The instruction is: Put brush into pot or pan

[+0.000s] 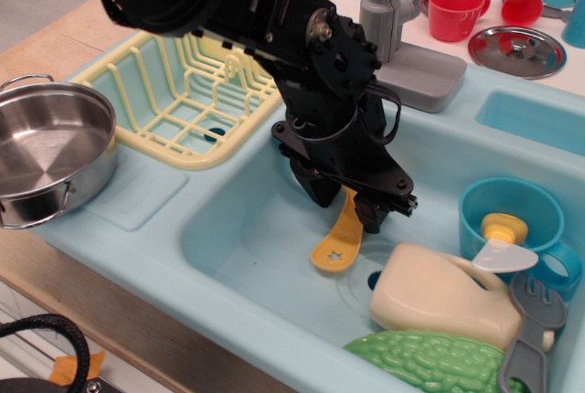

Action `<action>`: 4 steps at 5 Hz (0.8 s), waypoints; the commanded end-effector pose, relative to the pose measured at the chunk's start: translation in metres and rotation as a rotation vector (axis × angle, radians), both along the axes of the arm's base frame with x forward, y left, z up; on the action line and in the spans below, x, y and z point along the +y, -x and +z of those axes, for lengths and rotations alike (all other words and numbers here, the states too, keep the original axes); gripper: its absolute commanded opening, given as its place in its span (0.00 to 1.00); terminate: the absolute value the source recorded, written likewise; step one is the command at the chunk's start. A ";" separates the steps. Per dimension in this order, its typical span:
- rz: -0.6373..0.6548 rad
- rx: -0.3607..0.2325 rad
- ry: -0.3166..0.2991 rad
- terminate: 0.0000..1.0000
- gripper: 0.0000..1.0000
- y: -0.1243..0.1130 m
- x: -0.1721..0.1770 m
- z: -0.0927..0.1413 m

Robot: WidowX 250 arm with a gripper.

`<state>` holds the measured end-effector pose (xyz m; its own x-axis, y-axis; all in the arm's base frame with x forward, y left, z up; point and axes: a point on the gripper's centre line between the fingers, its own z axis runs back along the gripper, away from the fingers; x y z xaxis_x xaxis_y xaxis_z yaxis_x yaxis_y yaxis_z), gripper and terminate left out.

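Note:
The yellow-orange brush (pixel 339 238) is in the light blue sink (pixel 247 228). Its handle hangs down to the left, and its star-holed end is just above the sink floor. Its bristle end is hidden between the fingers. My black gripper (pixel 345 203) is down in the sink, and its fingers are closed around the brush's upper part. The shiny steel pot (pixel 91 174) stands empty on the counter at the far left, well apart from the gripper.
A yellow dish rack (pixel 183 91) sits between pot and sink. The grey faucet (pixel 393 18) stands behind the gripper. A cream bottle (pixel 439 297), a green vegetable toy (pixel 430 361), a blue cup (pixel 512 215) and a grey spatula (pixel 526 338) fill the sink's right. A steel lid (pixel 516 50) and red cups (pixel 454 11) stand at the back.

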<state>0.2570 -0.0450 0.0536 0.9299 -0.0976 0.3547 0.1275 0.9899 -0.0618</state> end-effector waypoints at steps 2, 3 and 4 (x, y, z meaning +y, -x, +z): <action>0.019 0.037 -0.084 0.00 0.00 0.010 -0.009 0.034; 0.033 0.055 -0.115 0.00 0.00 0.013 -0.015 0.055; 0.071 0.038 -0.133 0.00 0.00 0.021 -0.014 0.069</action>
